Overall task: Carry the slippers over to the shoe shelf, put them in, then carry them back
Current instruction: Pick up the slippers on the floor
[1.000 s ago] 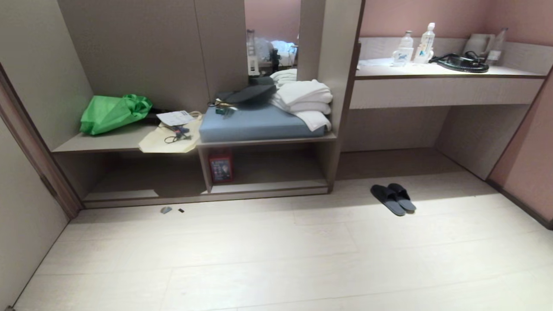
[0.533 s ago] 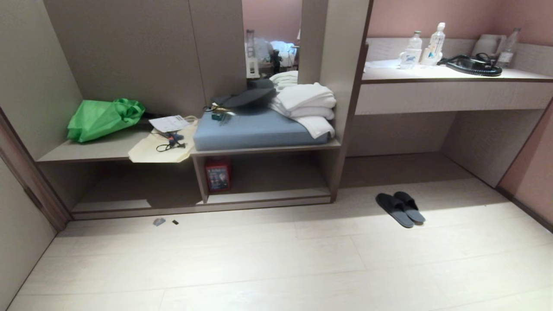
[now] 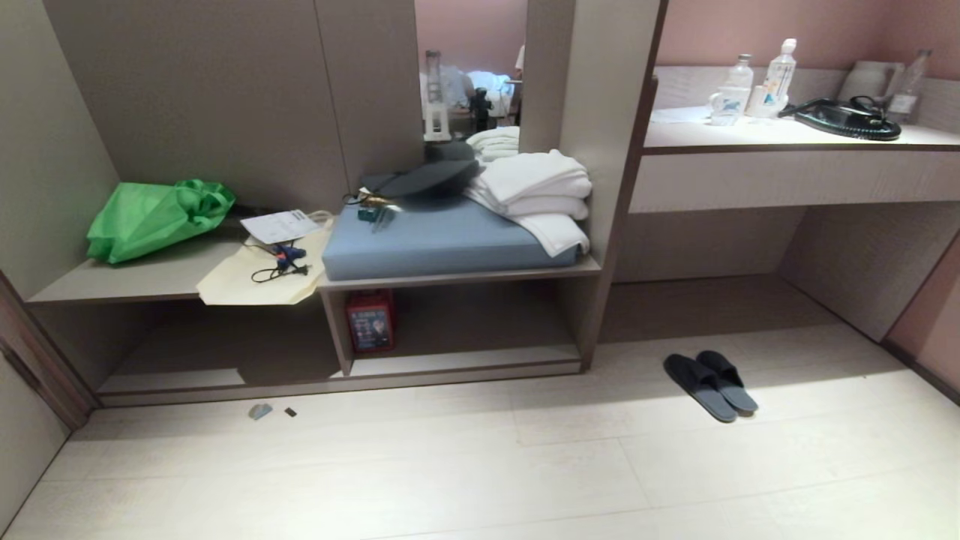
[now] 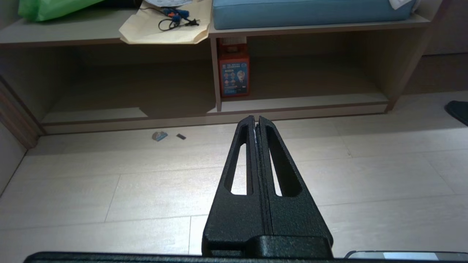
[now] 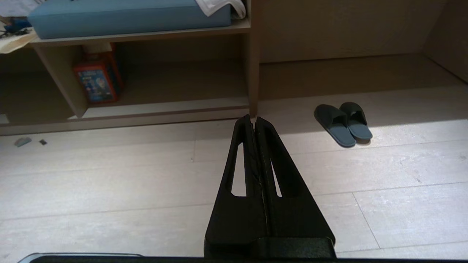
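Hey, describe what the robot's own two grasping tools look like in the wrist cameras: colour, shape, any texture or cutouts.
Both look alike. The left tool and the right tool are matte black with a grainy, textured surface. Each has two long tapering fingers, wide at the base and narrowing to rounded tips, each finger pierced by one elongated slot. No cables or markings show on them. Neither arm appears in the head view.

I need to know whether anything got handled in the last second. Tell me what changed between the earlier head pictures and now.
Only the camera moved: the whole head view shifted as the robot closed in on the built-in unit, so everything sits lower and larger. Nothing was grasped or released. The slippers lie side by side on the floor as before, outside the shoe shelf. The left gripper and right gripper are shut and empty.
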### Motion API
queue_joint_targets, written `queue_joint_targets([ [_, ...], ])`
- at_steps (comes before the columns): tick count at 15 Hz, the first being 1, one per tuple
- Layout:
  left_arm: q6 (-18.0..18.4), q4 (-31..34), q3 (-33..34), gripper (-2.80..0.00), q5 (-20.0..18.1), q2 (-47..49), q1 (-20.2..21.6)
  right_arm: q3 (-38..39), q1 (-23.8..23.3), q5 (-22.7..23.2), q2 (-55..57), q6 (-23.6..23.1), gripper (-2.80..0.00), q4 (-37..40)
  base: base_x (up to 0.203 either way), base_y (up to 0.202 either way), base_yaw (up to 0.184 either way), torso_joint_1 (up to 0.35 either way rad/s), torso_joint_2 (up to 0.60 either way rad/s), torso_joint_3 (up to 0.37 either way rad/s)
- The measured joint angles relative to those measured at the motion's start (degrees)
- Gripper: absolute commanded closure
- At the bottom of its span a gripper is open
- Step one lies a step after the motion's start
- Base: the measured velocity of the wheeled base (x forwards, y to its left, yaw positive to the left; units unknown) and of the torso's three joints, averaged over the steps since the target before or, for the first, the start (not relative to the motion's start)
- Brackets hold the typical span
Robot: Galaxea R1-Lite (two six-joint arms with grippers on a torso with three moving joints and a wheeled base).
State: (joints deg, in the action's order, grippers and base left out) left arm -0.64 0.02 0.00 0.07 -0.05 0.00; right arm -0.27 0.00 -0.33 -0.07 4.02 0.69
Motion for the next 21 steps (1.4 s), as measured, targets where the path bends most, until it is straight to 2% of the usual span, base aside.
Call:
queue_joint_targets([
  [21, 0.0, -0.02, 0.0, 0.0, 0.0, 0.0, 0.0, 0.02, 0.0, 0.0, 0.0, 0.0, 0.0, 0.0, 0.196, 0.0, -0.001, 0.003, 0.0, 0.003],
])
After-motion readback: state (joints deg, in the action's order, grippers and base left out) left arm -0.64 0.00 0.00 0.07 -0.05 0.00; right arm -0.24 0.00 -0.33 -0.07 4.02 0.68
